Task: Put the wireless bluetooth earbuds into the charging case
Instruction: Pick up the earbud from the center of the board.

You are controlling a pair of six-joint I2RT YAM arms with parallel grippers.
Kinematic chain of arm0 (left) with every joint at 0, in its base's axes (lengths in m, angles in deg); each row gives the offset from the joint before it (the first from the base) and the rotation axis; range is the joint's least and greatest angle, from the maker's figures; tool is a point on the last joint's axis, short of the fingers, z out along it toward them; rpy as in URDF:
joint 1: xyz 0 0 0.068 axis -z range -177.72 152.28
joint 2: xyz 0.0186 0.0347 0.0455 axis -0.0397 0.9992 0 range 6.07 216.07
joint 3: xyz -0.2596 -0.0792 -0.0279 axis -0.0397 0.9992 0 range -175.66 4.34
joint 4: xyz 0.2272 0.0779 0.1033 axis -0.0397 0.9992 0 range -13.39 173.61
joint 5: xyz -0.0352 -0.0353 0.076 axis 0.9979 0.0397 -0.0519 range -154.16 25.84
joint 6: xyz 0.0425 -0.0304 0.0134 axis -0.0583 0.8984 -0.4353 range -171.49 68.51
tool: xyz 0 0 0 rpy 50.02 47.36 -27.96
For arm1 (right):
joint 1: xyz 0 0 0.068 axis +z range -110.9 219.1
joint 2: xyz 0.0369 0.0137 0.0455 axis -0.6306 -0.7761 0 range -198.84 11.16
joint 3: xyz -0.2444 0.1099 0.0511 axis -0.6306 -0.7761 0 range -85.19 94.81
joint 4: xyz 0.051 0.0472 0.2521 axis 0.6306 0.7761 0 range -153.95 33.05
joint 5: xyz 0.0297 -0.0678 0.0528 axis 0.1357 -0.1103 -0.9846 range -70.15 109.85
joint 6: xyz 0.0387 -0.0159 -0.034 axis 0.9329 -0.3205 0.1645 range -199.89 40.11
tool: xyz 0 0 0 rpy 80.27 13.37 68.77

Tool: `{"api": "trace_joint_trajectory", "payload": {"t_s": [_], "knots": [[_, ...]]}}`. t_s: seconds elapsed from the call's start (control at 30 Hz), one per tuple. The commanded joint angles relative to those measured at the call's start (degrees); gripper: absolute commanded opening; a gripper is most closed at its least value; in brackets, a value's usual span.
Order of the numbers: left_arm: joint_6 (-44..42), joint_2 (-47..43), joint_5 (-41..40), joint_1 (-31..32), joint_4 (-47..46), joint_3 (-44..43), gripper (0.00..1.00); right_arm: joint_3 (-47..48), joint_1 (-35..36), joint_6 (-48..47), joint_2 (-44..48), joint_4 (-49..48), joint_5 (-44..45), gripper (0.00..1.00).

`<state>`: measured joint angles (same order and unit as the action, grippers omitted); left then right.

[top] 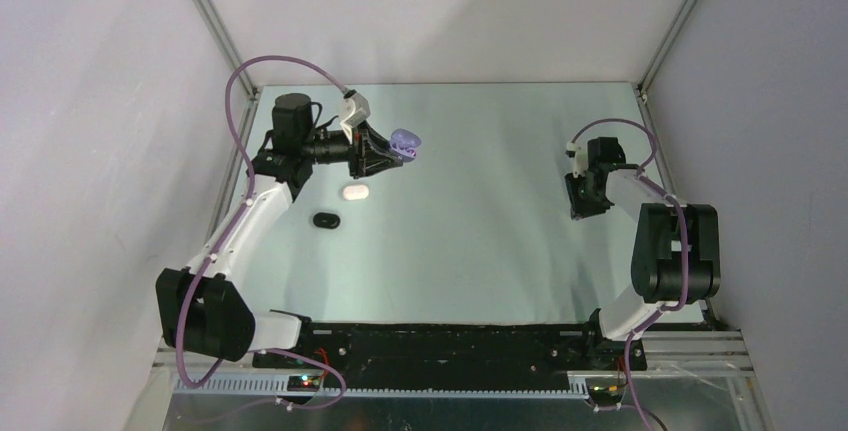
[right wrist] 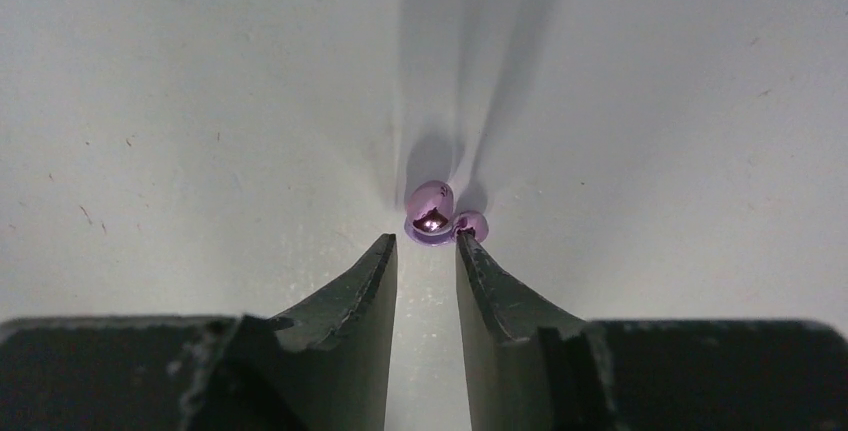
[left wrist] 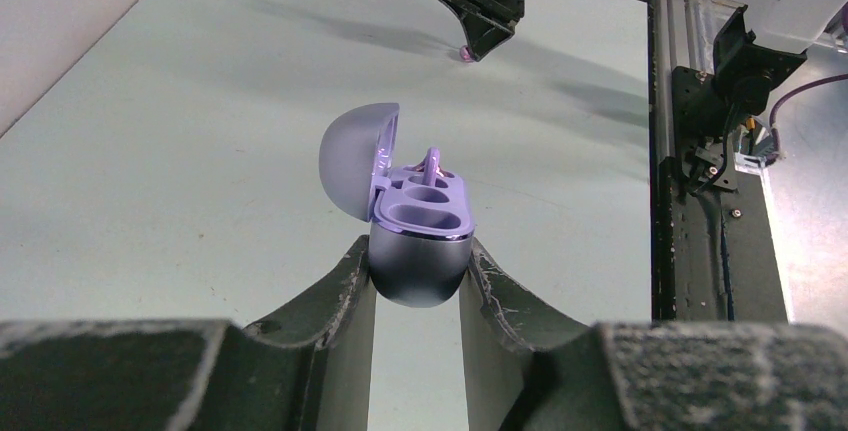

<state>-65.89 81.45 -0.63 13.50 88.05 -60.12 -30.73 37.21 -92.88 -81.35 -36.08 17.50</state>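
My left gripper [left wrist: 418, 273] is shut on the base of a lavender charging case [left wrist: 420, 251], held above the table with its lid flipped open to the left. One purple earbud [left wrist: 432, 159] stands in its far socket; the near socket is bare. In the top view this case [top: 406, 141] is at the back left. A second purple earbud [right wrist: 432, 216] lies on the table just past the tips of my right gripper [right wrist: 427, 243], whose jaws stand a little apart with nothing between them. The right fingertip [right wrist: 468, 246] touches the bud's small end.
A closed white oval case [top: 355, 192] and a closed black one [top: 325, 220] lie on the table below the left gripper. The right gripper [top: 578, 213] points down at the table's right side. A black frame rail [left wrist: 690, 151] runs along the table edge.
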Motion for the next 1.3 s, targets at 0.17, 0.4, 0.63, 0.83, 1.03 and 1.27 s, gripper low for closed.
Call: {"api": "trace_joint_trajectory", "payload": {"t_s": [0.17,0.4,0.63,0.83,1.03,1.27], "knots": [[0.8,-0.4,0.3,-0.3,-0.7,-0.6,0.01,2.1,-0.3,-7.5,-1.0,-0.4,-4.0,0.38],[0.7,-0.2,0.2,-0.3,-0.2,-1.0,0.01,2.4,-0.2,-12.0,-1.4,0.0,-5.4,0.39],[0.3,0.2,0.0,-0.3,0.8,-1.8,0.02,2.7,-0.2,-16.9,-2.8,-1.6,-2.6,0.37],[-0.3,0.4,-0.1,-0.3,1.8,-2.1,0.02,4.8,-0.3,-19.9,-4.7,-1.1,-1.8,0.36],[-0.3,0.3,-0.3,-0.3,2.1,-2.2,0.02,7.3,-0.3,-21.1,-5.9,-0.6,-2.3,0.34],[-0.6,0.4,-0.3,-0.3,2.2,-2.4,0.02,9.7,-0.3,-17.2,-7.1,1.7,-3.4,0.17]]}}
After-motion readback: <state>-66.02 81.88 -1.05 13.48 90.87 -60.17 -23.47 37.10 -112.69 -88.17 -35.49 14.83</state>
